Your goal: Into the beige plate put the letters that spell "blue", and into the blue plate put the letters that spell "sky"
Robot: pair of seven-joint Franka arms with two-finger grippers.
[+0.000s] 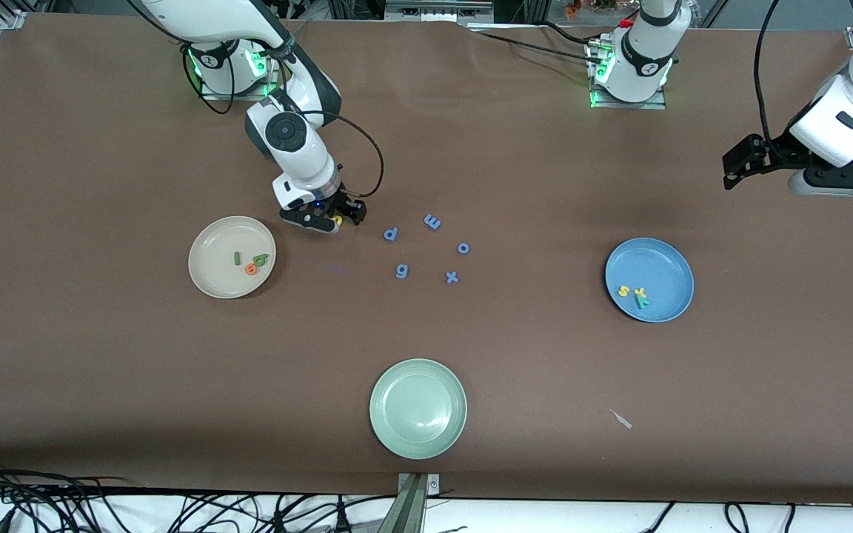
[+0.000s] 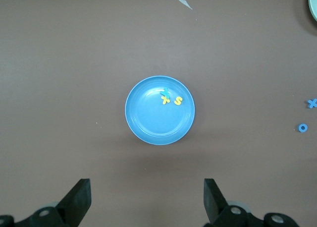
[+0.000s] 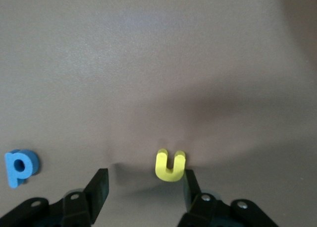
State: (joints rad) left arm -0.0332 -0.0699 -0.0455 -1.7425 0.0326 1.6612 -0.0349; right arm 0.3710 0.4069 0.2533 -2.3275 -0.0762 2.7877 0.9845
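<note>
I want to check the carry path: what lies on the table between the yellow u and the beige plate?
Nothing: the front view shows bare table between the yellow u, under the right gripper, and the beige plate.

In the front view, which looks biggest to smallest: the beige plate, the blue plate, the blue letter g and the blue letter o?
1. The beige plate and the blue plate: they look alike, so no ranking between them.
2. The blue letter g.
3. The blue letter o, only slightly smaller than the g.

table cover: matt brown, looks like paper
yellow u: soft matt foam
blue plate: smooth, slight sheen
</note>
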